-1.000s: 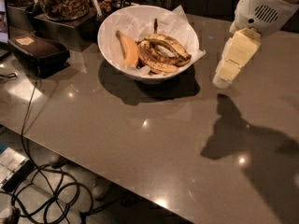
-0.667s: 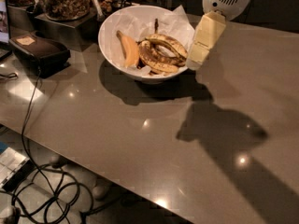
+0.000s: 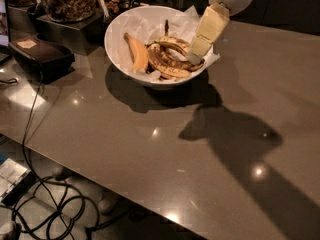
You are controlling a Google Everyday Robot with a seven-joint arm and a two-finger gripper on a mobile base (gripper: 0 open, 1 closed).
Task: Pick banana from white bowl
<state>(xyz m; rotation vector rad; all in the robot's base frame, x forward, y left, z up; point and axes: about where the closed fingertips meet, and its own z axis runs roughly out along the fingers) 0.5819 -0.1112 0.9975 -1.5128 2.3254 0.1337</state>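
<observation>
My gripper [image 3: 196, 55] hangs at 3 o'clock of the white bowl [image 3: 111, 51], perhaps touching the banana [image 3: 169, 68]. It is fully open. It may catch the paper [image 3: 145, 21] instead.

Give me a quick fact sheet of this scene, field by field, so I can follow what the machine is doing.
setting: dark glossy countertop
white bowl: at the back of the countertop, lined with crinkled paper
speckled banana: in the bowl's right half, among other spotted ones
smooth orange-yellow banana: in the bowl's left half
gripper: reaching down over the bowl's right rim, tip at the spotted bananas; contact unclear
banana lifted: not yet
nearby: black box left of the bowl; cables on the floor
</observation>
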